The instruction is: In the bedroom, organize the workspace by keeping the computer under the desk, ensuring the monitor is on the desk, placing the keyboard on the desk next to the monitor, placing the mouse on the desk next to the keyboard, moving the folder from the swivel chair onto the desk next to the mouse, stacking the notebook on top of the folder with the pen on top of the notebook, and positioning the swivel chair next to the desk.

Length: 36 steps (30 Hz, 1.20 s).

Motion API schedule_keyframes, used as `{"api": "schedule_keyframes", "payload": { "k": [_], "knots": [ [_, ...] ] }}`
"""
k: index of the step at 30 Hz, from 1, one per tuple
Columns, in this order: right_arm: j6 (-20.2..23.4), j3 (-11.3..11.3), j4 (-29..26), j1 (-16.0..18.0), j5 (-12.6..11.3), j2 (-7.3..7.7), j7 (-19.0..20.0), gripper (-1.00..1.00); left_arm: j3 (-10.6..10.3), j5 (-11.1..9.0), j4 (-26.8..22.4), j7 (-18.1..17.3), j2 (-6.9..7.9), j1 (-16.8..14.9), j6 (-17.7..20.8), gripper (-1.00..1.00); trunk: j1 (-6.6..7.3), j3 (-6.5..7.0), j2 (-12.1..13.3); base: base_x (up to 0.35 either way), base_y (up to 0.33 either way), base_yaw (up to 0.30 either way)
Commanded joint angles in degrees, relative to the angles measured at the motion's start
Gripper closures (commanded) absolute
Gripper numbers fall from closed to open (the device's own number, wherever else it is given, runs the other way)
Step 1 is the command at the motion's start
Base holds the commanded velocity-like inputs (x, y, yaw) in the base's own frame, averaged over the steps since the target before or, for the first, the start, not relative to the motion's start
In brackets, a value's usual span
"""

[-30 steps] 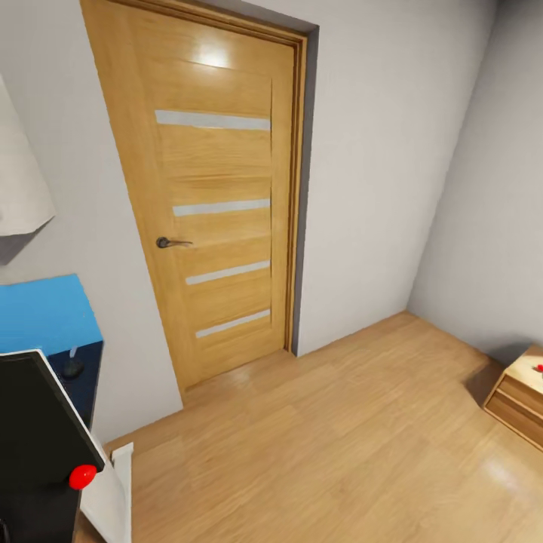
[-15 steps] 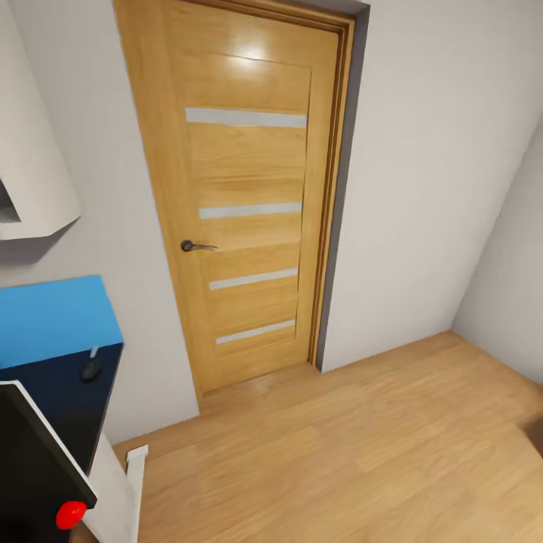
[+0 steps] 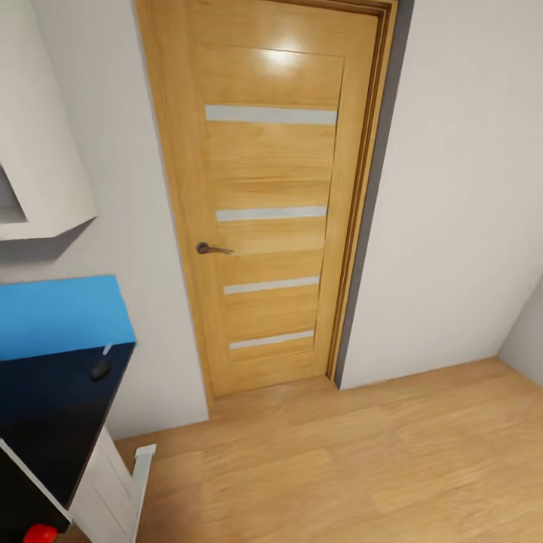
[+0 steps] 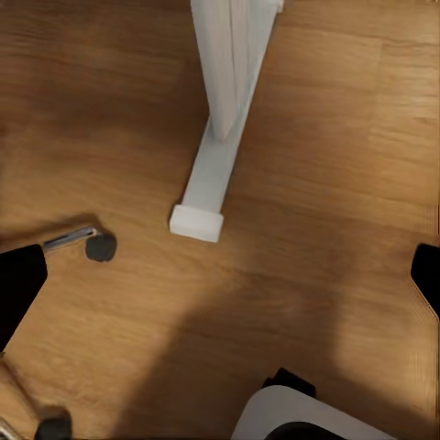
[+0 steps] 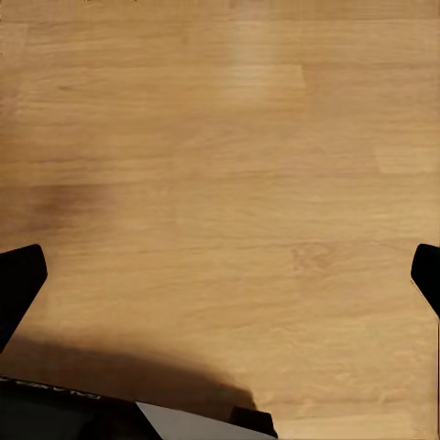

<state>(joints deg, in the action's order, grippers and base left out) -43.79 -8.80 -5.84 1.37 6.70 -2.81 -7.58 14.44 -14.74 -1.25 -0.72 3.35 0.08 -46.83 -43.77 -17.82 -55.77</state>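
Observation:
A bright blue upright panel stands at the left of the head view along the back of a glossy black top, the desk [image 3: 53, 422]. A small dark rounded object [image 3: 100, 369] sits on that top beside the panel; I cannot tell what it is. In the bottom left corner is a black face with a small red mark [image 3: 39, 534], apparently the computer. A chrome leg and caster [image 4: 96, 245] of the swivel chair stand on the floor in the left wrist view. My left gripper [image 4: 220, 280] and right gripper [image 5: 220, 275] are both open over bare wooden floor, holding nothing.
A shut wooden door [image 3: 271, 204] with a lever handle [image 3: 211, 248] faces me in a pale wall. A white wall cabinet [image 3: 38, 151] hangs at the upper left. A white upright panel with a flat foot [image 4: 206, 197] stands on the floor by the chair's caster.
The head view has swung to the left, so the door sits further right in the picture and the low wooden cabinet has left it. Nothing in the room has visibly moved.

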Motion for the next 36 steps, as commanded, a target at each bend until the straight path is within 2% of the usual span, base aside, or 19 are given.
{"api": "schedule_keyframes", "payload": {
  "k": [1,12,14,15,18,26,36],
  "knots": [
    [-0.1,-0.1,0.0,0.0,0.6,0.00,-0.6,-1.00,-0.1,-0.3,-0.1,-0.1,-0.01,0.0,-0.1,-1.00,-0.02,-0.06,0.0,0.189,-0.289,0.274],
    [-0.1,-0.1,0.0,0.0,0.6,0.00,-0.6,-1.00,-0.1,-0.3,-0.1,-0.1,0.03,0.0,0.0,-1.00,-0.02,-0.06,0.0,0.166,-0.295,0.274],
    [-0.1,-0.1,0.0,0.0,0.6,0.00,-0.7,-1.00,-0.2,-0.3,-0.1,-0.1,0.06,0.0,1.8,-1.00,-0.02,-0.06,0.0,0.056,-0.157,0.274],
    [-0.1,-0.1,0.0,0.0,0.6,0.00,-0.7,-1.00,-0.3,-0.3,-0.1,-0.1,0.14,0.0,5.3,-1.00,-0.02,-0.06,0.0,0.011,-0.032,0.273],
    [-0.1,-0.1,0.0,0.0,0.6,-0.02,-0.7,-1.00,-0.3,-0.3,-0.1,-0.1,0.16,0.0,6.4,-1.00,-0.02,-0.06,0.0,0.005,-0.015,0.274],
    [-0.1,-0.1,0.0,0.0,0.6,-0.04,-0.7,-1.00,-0.3,-0.3,-0.2,-0.1,0.17,0.0,6.8,-1.00,-0.02,-0.06,0.0,0.014,-0.002,0.274],
    [-0.1,-0.1,0.0,0.0,0.5,-0.01,-0.6,-1.00,-0.3,-0.2,-0.2,-0.1,0.17,0.0,6.8,-1.00,-0.02,-0.06,0.0,0.284,-0.047,0.192]
  ]
}}
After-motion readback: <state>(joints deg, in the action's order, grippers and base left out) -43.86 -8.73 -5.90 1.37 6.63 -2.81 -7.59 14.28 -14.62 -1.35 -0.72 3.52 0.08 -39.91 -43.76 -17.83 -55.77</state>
